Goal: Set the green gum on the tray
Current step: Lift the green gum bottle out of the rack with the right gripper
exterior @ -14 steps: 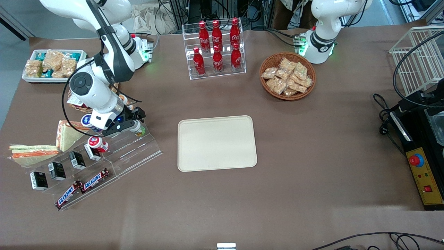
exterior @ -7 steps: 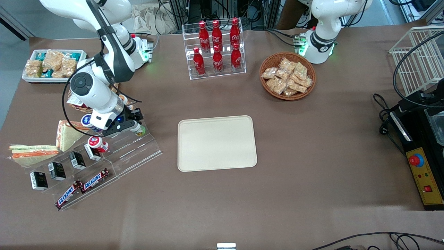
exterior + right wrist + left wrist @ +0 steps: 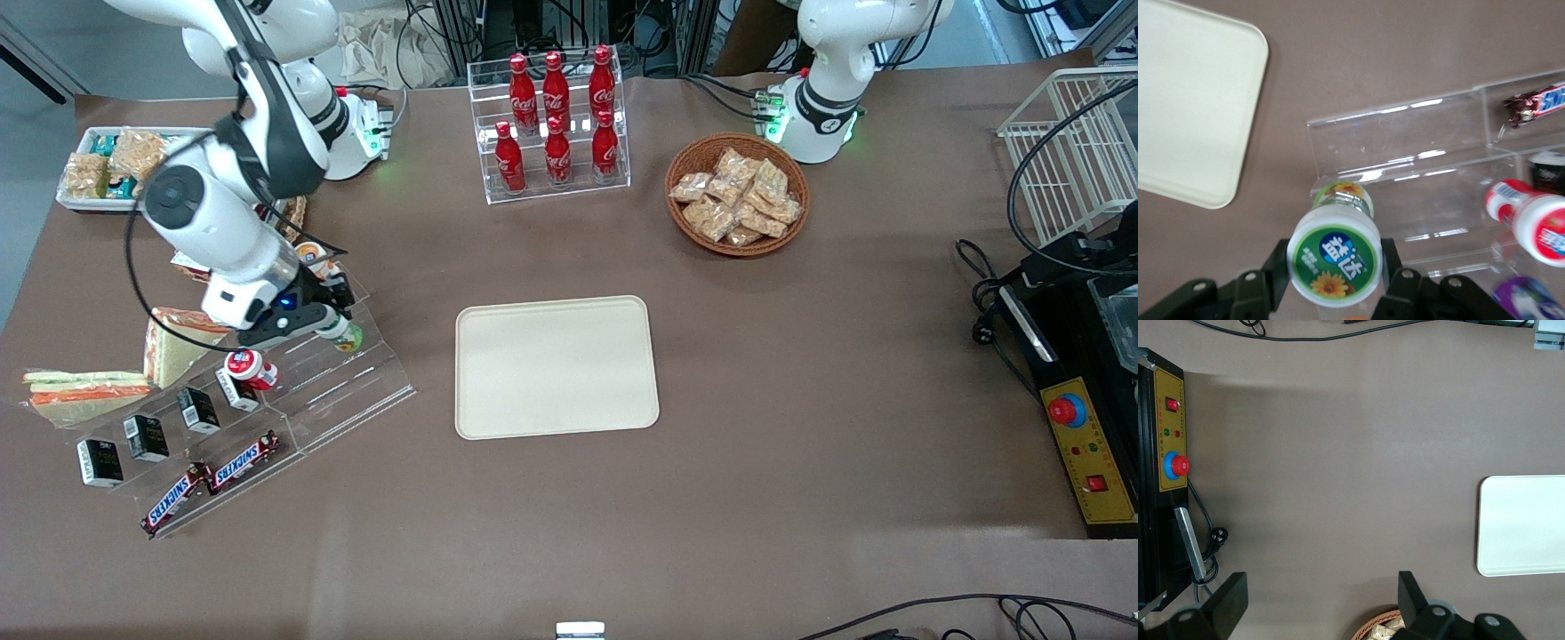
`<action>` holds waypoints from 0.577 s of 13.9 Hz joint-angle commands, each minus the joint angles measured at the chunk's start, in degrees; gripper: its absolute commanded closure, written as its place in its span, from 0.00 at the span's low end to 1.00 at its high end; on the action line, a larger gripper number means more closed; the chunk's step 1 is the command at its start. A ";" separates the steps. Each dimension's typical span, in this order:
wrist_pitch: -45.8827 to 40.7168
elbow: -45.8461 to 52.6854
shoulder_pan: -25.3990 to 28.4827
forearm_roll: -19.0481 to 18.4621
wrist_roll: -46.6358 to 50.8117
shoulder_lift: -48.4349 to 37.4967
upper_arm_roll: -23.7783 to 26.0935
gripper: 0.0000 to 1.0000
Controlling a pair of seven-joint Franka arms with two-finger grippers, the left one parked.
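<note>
My right gripper [image 3: 331, 322] is shut on the green gum [image 3: 342, 333], a small bottle with a green-and-white lid [image 3: 1334, 260] and yellow-green body. It holds the bottle lifted a little above the clear acrylic stepped shelf [image 3: 356, 373]. The fingers [image 3: 1279, 267] press on both sides of the lid. The cream-beige tray [image 3: 556, 366] lies flat on the brown table, toward the parked arm's end from the gripper. It also shows in the right wrist view [image 3: 1191, 100] and the left wrist view [image 3: 1525, 523].
On the shelf lie a red-lidded bottle [image 3: 250, 369], black boxes [image 3: 147, 436] and Snickers bars [image 3: 213, 480]. An orange-lidded bottle [image 3: 311, 253] sits by the arm. Sandwiches [image 3: 173, 342], a snack bin [image 3: 107, 169], a cola rack [image 3: 556, 124] and a wicker basket [image 3: 738, 196] stand around.
The gripper has risen with the green gum, lifting it off the shelf; the arm's wrist has swung up and toward the working arm's end.
</note>
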 commanded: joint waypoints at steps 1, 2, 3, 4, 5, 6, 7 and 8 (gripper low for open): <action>-14.82 15.07 -1.02 -0.06 1.00 0.51 0.01 0.55; -18.61 19.30 -1.02 -0.06 1.09 0.69 0.01 0.55; -21.69 22.99 -0.93 -0.15 1.18 1.12 0.01 0.55; -24.07 26.25 -0.76 -0.58 2.31 1.65 0.01 0.55; -25.84 28.81 -0.41 -0.76 5.11 2.18 0.27 0.55; -27.16 30.75 0.64 -0.41 11.83 3.05 0.53 0.55; -27.09 30.85 3.26 -0.32 16.69 3.50 0.53 0.55; -26.74 30.85 5.72 -0.32 22.22 4.28 0.53 0.55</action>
